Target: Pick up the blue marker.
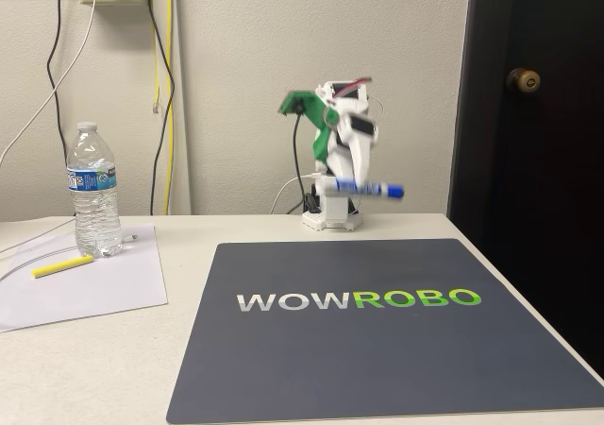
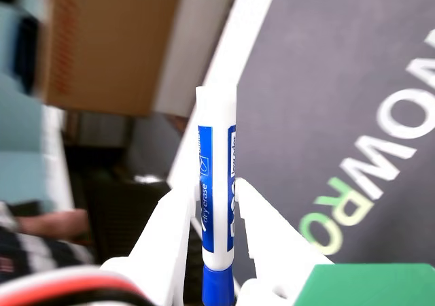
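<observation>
Blue marker point(image 1: 370, 188) sits clamped crosswise in your end effector point(image 2: 217, 217), long axis level, seemingly well above the dark mat point(image 1: 377, 349) on the worktop point(image 1: 94, 349); motion blur softens the fixed view.

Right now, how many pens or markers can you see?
2: the blue marker held in the jaws above the table, and a yellow highlighter lying on the paper beside the water bottle.

"WOWROBO" is printed on the dark mat point(image 1: 377, 349); "dry erase" runs along the blue marker point(image 2: 216, 197).
</observation>
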`<action>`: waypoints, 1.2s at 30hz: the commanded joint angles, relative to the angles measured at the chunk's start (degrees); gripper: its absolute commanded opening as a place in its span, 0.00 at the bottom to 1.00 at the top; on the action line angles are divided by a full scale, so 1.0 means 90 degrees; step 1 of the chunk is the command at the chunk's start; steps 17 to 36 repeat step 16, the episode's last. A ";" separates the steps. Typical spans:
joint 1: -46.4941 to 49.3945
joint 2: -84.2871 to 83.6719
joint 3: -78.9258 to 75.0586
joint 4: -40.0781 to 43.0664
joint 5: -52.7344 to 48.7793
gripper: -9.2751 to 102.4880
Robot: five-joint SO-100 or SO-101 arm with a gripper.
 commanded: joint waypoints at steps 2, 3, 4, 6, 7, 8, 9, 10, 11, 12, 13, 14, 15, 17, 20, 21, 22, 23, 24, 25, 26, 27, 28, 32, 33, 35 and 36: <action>0.0049 0.1182 0.0771 -0.0869 0.1006 0.12; 0.0068 0.1396 0.1074 -0.1143 0.1230 0.12; 0.0078 0.1621 0.1387 -0.1426 0.1436 0.12; 0.0098 0.1973 0.1904 -0.1846 0.1689 0.12; 0.0107 0.2100 0.2080 -0.1953 0.1729 0.12; 0.0107 0.2188 0.2197 -0.2012 0.1768 0.12; 0.0107 0.2256 0.2285 -0.2070 0.1807 0.12; 0.0107 0.2305 0.2334 -0.2100 0.1836 0.12; 0.0107 0.2334 0.2354 -0.2100 0.1875 0.12; 0.0107 0.2344 0.2354 -0.2100 0.1904 0.12; 0.0107 0.2363 0.2354 -0.2100 0.1934 0.12; 0.0107 0.2383 0.2354 -0.2100 0.1963 0.12; 0.0107 0.2393 0.2354 -0.2109 0.1982 0.12; 0.0107 0.2402 0.2354 -0.2109 0.1982 0.13; 0.0107 0.2402 0.2354 -0.2109 0.1982 0.13; 0.0107 0.2402 0.2354 -0.2109 0.1982 0.13; 0.0107 0.2402 0.2354 -0.2109 0.1982 0.13; 0.0107 0.2402 0.2354 -0.2109 0.1982 0.13; 0.0107 0.2402 0.2354 -0.2109 0.1982 0.13; 0.0107 0.2402 0.2354 -0.2109 0.1982 0.13; 0.0107 0.2402 0.2354 -0.2109 0.1982 0.13; 0.0107 0.2402 0.2354 -0.2109 0.1982 0.13; 0.0107 0.2402 0.2354 -0.2109 0.1982 0.13; 0.0107 0.2402 0.2354 -0.2109 0.1982 0.13; 0.0107 0.2402 0.2354 -0.2109 0.1982 0.13; 0.0107 0.2402 0.2354 -0.2109 0.1982 0.13; 0.0107 0.2402 0.2354 -0.2109 0.1982 0.13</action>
